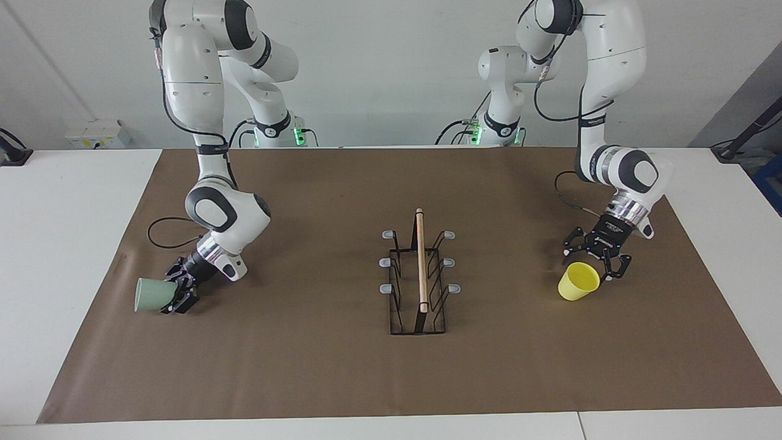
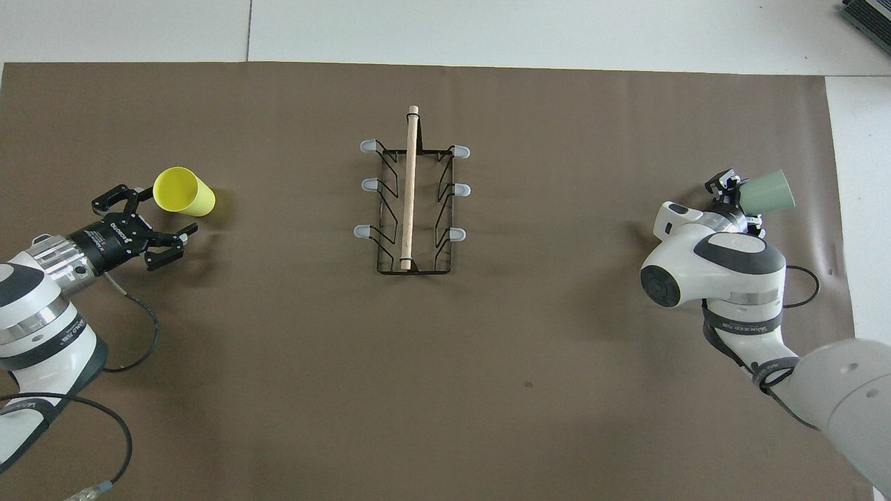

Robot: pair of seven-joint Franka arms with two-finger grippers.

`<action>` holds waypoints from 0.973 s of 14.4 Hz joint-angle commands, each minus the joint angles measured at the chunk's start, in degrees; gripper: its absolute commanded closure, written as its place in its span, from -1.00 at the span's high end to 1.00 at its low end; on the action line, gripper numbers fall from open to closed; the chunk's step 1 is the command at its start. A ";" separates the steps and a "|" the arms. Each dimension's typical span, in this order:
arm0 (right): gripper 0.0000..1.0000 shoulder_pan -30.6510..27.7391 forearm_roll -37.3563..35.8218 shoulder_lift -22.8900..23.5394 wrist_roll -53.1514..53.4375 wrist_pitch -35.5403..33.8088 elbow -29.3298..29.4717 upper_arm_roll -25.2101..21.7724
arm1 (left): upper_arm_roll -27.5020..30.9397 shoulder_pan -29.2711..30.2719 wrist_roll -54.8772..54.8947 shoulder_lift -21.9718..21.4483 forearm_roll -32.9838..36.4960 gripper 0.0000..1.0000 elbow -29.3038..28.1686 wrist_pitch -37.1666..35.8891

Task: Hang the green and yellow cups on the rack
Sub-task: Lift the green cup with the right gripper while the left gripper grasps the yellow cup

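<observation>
Yellow cup (image 1: 579, 282) stands upright on the brown paper (image 1: 342, 379) toward the left arm's end of the table (image 1: 73, 244), rim facing up. Plain tapered plastic, no handle.

Left gripper (image 1: 595, 264) low at the cup's rim, fingers (image 2: 111, 200) spread wide, gripping nothing. In the overhead view one finger sits at the rim and the other stands clear beside the cup; contact cannot be told.

Green cup (image 1: 153, 295), pale mint, same shape, is held on its side low over the paper toward the right arm's end. Right gripper (image 1: 178, 293) is closed on its narrow end, wide end pointing away from the arm.

Rack (image 1: 419, 275) stands mid-table between the two, well apart from both cups: black wire, wooden rod (image 1: 421, 260) along the top, six grey-tipped prongs (image 1: 387, 262), all bare.
</observation>
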 commanded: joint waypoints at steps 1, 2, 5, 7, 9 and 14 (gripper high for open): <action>-1.00 -0.28 -2.10 0.05 0.50 0.68 0.00 0.23 | 0.41 2.24 5.17 3.03 -2.75 1.00 1.11 -4.45; -1.00 -0.28 -2.10 0.05 0.50 0.68 0.00 0.23 | 0.33 3.31 5.71 3.92 -3.37 1.00 1.98 -5.70; -1.00 0.25 -0.79 -0.38 -1.25 0.51 0.87 0.31 | 0.06 2.97 5.63 3.92 -6.44 1.00 2.35 -6.24; -1.00 0.16 7.95 -1.52 -6.50 0.68 1.84 0.84 | -0.03 2.80 5.97 3.92 -6.62 1.00 2.35 -6.24; -1.00 0.25 21.65 -3.36 -14.32 0.60 2.99 2.15 | -0.11 1.92 7.98 3.92 -7.06 1.00 2.35 -6.15; -1.00 0.34 38.65 -7.15 -21.48 0.25 2.90 5.05 | -0.03 0.77 8.88 4.36 -9.35 1.00 2.17 -5.71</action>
